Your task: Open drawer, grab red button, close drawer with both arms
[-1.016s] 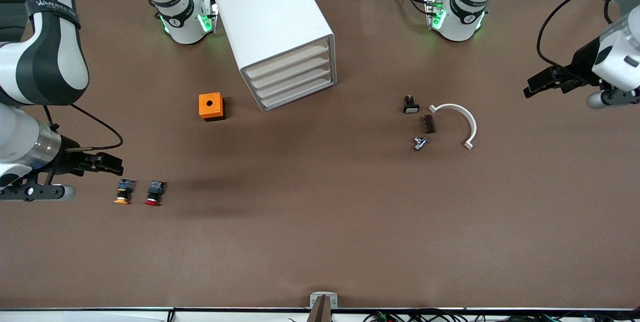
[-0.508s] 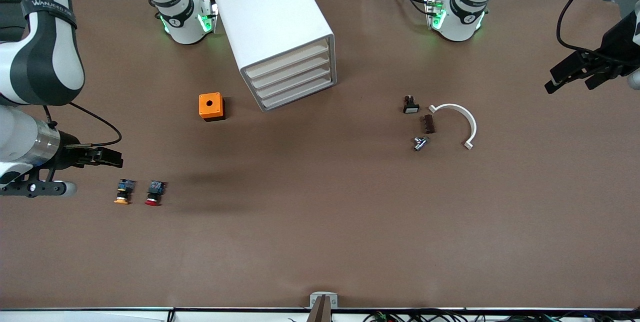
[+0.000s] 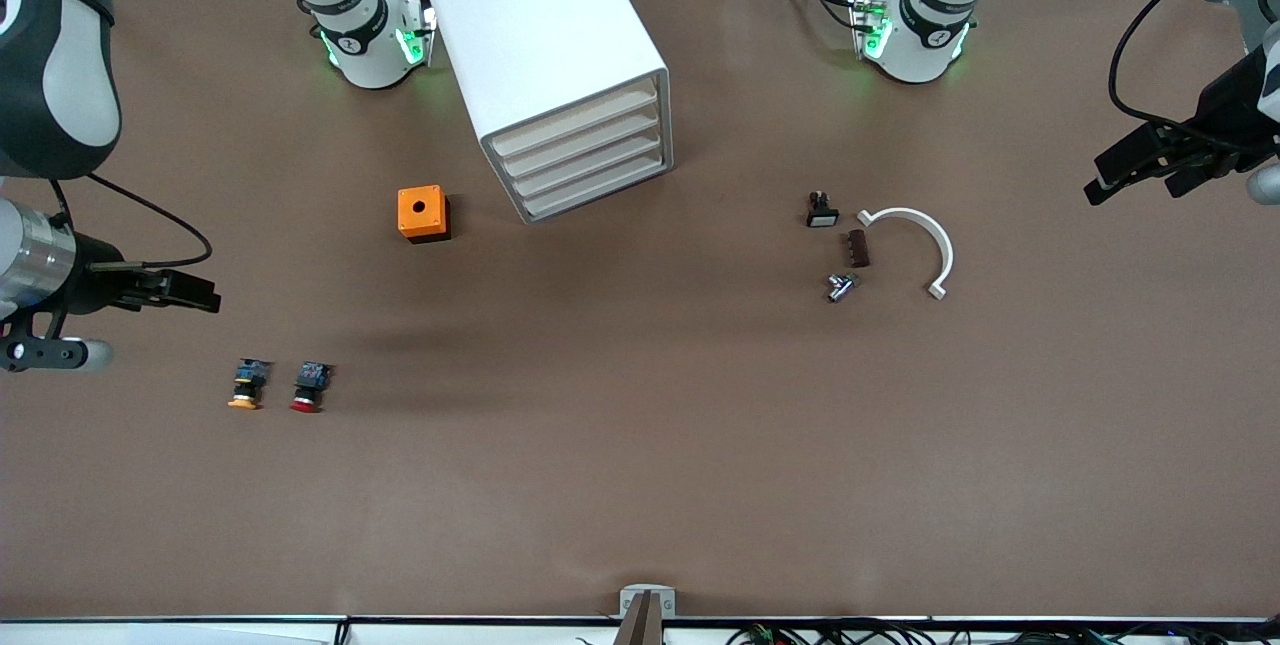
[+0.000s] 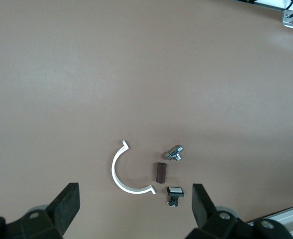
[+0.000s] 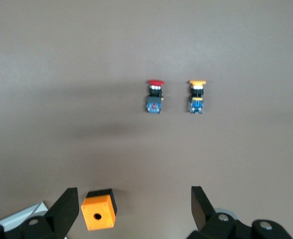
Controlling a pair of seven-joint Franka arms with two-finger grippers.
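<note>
The white cabinet [image 3: 545, 35] stands near the arms' bases with all four drawers shut; the top drawer [image 3: 575, 118] shows a flat cream front. The red-capped button [image 3: 308, 387] lies on the table toward the right arm's end, beside an orange-capped one [image 3: 245, 385]. Both also show in the right wrist view, the red button [image 5: 155, 95] and the orange-capped one [image 5: 196, 96]. My right gripper [image 3: 205, 297] [image 5: 135, 204] is open and empty, up over bare table apart from the buttons. My left gripper [image 3: 1132, 187] [image 4: 135, 201] is open and empty over the left arm's end.
An orange box with a hole [image 3: 423, 213] [image 5: 98, 210] sits beside the cabinet. Toward the left arm's end lie a white arc [image 3: 915, 240] [image 4: 117, 172], a black white-faced button [image 3: 822, 210] [image 4: 174, 191], a brown piece [image 3: 857, 248] and a metal part [image 3: 840, 286].
My right gripper has drawn back toward the right arm's end, away from the two buttons. My left gripper rose a little and shifted slightly toward the left arm's end. Nothing on the table moved.
</note>
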